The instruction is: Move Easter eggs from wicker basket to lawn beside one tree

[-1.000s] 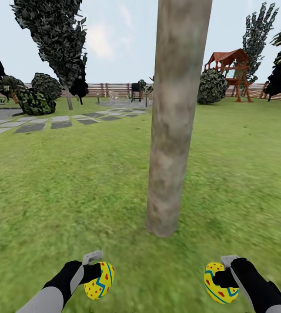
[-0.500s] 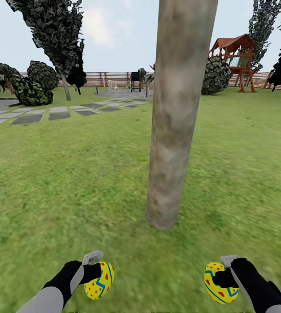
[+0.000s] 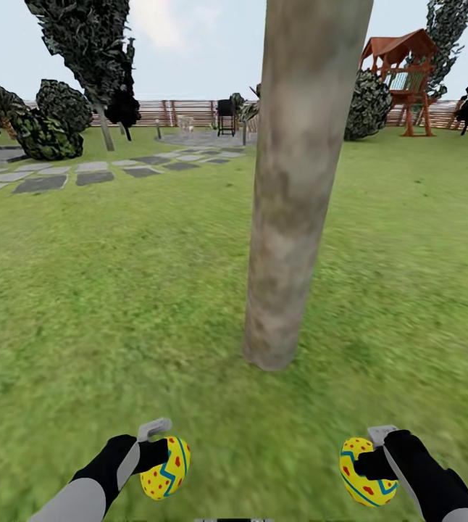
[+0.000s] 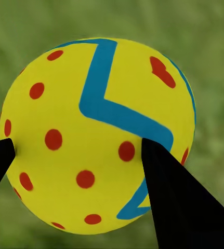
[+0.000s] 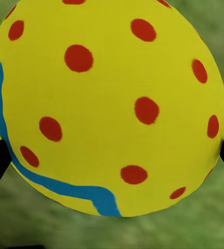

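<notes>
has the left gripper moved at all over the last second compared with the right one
No. In the head view the left gripper, shut on its egg, sits as far from the right gripper as before. The tree trunk shift is camera movement.

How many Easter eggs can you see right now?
2. One egg is held in the left gripper, the other egg in the right gripper, both above the lawn before the tree. A third may be elsewhere.

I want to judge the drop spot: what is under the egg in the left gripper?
Under the egg in the left gripper there is only blurred green lawn. The egg and the dark fingers cover the patch straight beneath.
</notes>
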Robot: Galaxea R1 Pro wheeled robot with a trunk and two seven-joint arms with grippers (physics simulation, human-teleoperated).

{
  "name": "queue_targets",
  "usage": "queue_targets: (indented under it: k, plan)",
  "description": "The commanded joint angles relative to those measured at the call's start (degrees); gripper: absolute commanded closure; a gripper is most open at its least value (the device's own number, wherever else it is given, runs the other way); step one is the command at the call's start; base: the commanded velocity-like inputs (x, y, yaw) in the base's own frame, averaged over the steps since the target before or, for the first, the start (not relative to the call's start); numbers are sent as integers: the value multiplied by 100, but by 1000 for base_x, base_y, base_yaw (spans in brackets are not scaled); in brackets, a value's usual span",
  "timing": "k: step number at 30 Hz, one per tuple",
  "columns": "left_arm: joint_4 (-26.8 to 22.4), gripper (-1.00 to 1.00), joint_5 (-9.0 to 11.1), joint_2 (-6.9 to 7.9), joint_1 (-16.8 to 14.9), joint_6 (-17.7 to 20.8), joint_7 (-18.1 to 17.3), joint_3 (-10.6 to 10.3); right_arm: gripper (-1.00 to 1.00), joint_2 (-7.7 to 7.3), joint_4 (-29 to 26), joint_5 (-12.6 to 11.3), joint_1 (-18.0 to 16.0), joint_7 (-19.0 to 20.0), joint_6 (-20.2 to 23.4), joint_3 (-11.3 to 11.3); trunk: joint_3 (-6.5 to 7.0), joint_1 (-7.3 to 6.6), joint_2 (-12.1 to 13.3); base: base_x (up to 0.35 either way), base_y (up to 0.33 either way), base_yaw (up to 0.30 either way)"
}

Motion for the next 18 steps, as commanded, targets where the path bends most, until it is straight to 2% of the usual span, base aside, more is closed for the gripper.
queue_targets:
  k: [1, 10, 15, 18]
  plan:
    - [-15, 100, -63, -5, -2, 32, -29, 40, 100, -4, -8, 52, -3, 38, 24, 19, -28, 1, -4, 0, 0, 0]
    - [-12, 100, -72, -42, -1, 31, -29, 42, 100, -4, -8, 52, -2, 38, 24, 26, -227, 24, -16, 0, 0, 0]
    - [-15, 100, -72, -49, -1, -64, -29, 44, 100, -4, -8, 52, -2, 38, 24, 26, -227, 24, -16, 0, 0, 0]
    - [-13, 100, -69, -49, -2, -77, -29, 44, 100, -2, -8, 52, -2, 38, 24, 34, -294, 32, -20, 0, 0, 0]
